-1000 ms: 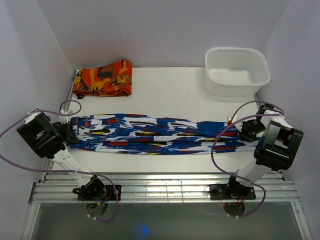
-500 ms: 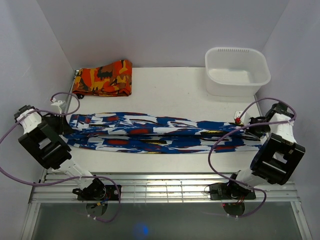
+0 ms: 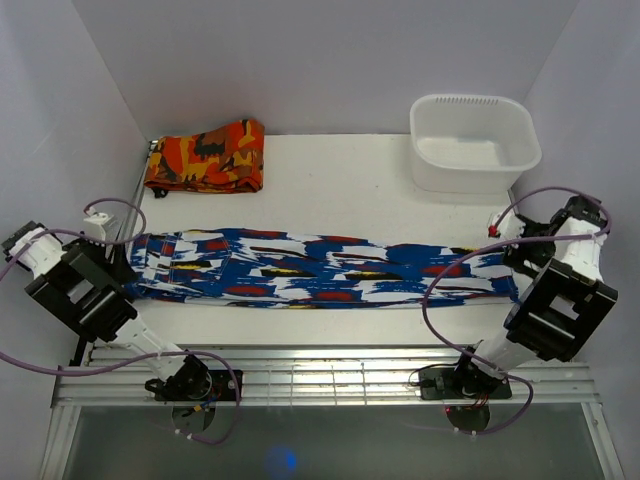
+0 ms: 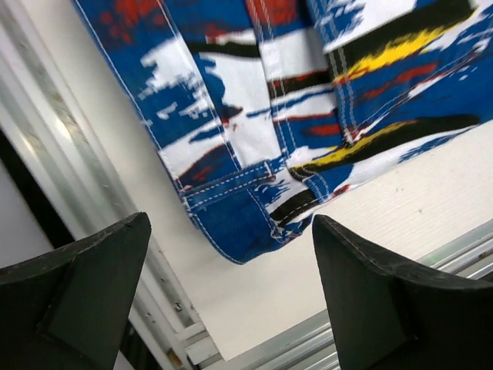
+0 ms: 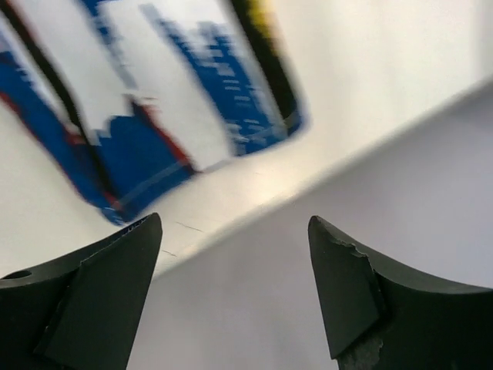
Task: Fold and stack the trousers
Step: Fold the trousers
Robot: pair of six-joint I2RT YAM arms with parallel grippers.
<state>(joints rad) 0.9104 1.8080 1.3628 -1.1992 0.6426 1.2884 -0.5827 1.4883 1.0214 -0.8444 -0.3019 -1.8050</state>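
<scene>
The trousers (image 3: 320,268), blue and white with red, yellow and black marks, lie stretched flat across the table from left to right. My left gripper (image 3: 112,258) hovers open just off their left end. In the left wrist view the stitched waistband corner (image 4: 246,223) lies on the table below the wide-apart fingers of that gripper (image 4: 229,223), which hold nothing. My right gripper (image 3: 522,256) stands open beside the right end. Its wrist view shows the blurred leg hems (image 5: 146,154) beyond the empty gripper (image 5: 235,220), with the side wall close by.
A folded orange-red-and-black cloth (image 3: 207,157) lies at the back left. A white tub (image 3: 473,140) stands at the back right. A metal rail (image 3: 320,375) runs along the near edge, and the enclosure walls stand close to both arms.
Both grippers have opened and let go of the trousers' ends, then drawn back outward. The trousers have dropped and now lie flatter and wider on the table.
</scene>
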